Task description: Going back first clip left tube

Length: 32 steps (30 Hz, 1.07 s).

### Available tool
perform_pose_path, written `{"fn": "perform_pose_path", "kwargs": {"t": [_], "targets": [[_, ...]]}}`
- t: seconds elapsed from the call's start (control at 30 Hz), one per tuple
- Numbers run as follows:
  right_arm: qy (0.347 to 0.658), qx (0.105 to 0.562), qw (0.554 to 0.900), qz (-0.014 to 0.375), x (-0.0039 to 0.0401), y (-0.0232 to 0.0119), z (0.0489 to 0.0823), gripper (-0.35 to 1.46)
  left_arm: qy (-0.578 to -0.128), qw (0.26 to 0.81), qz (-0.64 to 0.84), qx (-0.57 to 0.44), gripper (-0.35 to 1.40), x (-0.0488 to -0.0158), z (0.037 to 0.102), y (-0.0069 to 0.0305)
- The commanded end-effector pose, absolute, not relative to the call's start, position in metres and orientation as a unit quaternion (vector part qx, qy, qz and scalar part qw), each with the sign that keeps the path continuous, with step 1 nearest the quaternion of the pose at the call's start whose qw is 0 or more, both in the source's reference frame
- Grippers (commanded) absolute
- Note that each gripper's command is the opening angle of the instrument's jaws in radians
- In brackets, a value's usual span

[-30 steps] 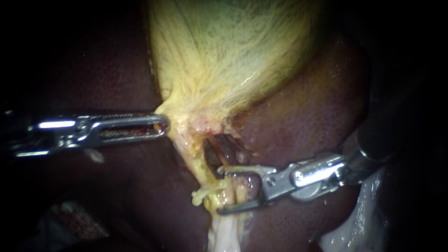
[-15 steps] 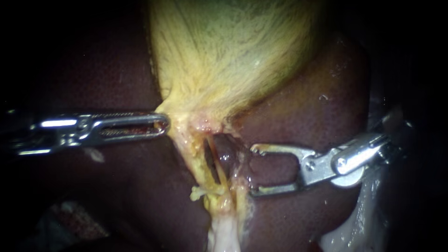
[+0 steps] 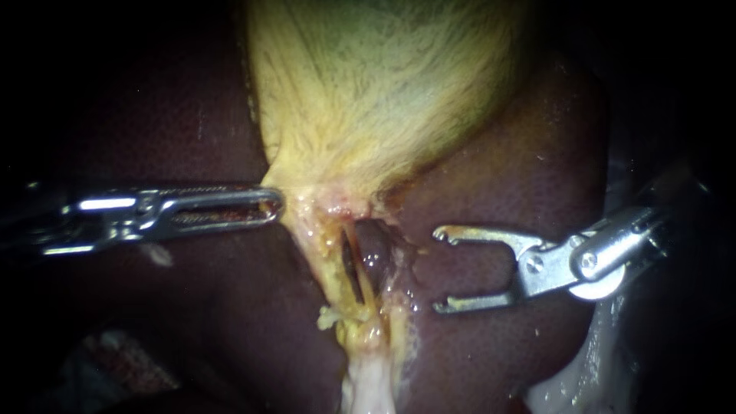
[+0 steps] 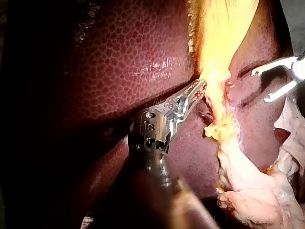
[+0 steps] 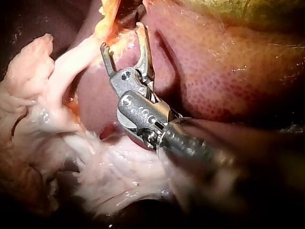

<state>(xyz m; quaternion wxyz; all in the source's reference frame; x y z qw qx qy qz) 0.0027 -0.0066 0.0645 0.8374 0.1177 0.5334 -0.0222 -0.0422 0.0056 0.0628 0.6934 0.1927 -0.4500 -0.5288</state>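
Observation:
The yellow gallbladder (image 3: 383, 100) narrows downward onto the dark red liver (image 3: 498, 169). Below its neck a thin yellowish tube (image 3: 359, 268) runs beside a dark slit-like opening. My left instrument (image 3: 273, 205) comes in level from the left, its jaws shut on the edge of the gallbladder's neck; the left wrist view shows its tip (image 4: 200, 88) biting the yellow tissue. My right instrument (image 3: 438, 268) stands to the right of the tubes, jaws wide open and empty, pointing at them over bare liver. It also shows in the left wrist view and the right wrist view.
Pale whitish tissue (image 3: 368, 383) hangs down below the tubes, and more pale tissue (image 5: 95, 176) lies under and beside the right instrument's shaft. The liver surface surrounds the tubes on both sides. The outer parts of the endoscope view are dark.
My right instrument has drawn back to the right, from open jaws straddling the tubes to standing clear of them, still open. The left instrument has kept its hold.

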Motion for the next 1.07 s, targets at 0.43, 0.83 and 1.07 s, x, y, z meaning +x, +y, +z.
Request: {"fn": "perform_pose_path", "kwargs": {"t": [0.43,0.83,1.07], "targets": [[0.534,0.119,0.836,-0.024,0.0023,-0.0069,0.0641,0.6,-0.435,0.709,-0.514,0.209,-0.13,-0.0472,0.0671,0.0039],[0.535,0.121,0.836,-0.024,0.0023,-0.007,0.0639,0.6,-0.432,0.711,-0.513,0.213,-0.13,-0.0478,0.0675,0.0035],[0.535,0.121,0.836,-0.025,0.0023,-0.0071,0.0638,0.6,-0.432,0.711,-0.512,0.213,-0.13,-0.0476,0.0675,0.0036]]}}
